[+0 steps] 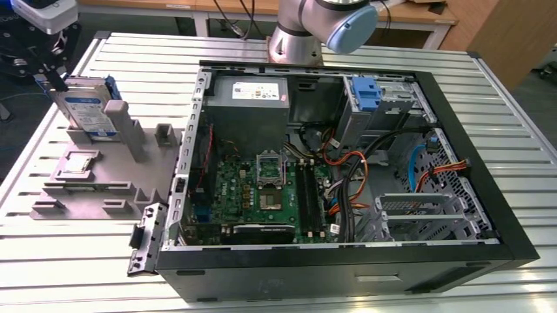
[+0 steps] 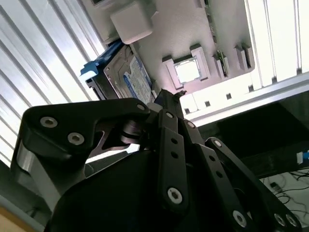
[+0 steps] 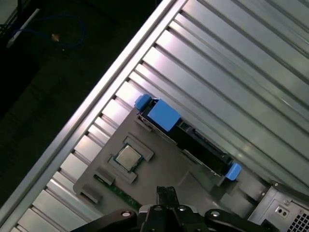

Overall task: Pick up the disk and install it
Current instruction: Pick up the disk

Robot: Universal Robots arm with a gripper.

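One disk (image 1: 83, 104) is standing on edge in a slot of the grey fixture (image 1: 104, 186), which is lying on the slatted table (image 1: 78, 261) to the exterior view's left of the open computer case (image 1: 304, 274). I am hovering my gripper (image 1: 51, 77) just beside the disk's upper corner, and my jaws are closed on nothing. A small square chip (image 3: 128, 158) is sitting near the disk's blue rails (image 3: 163, 116) in the first wrist view
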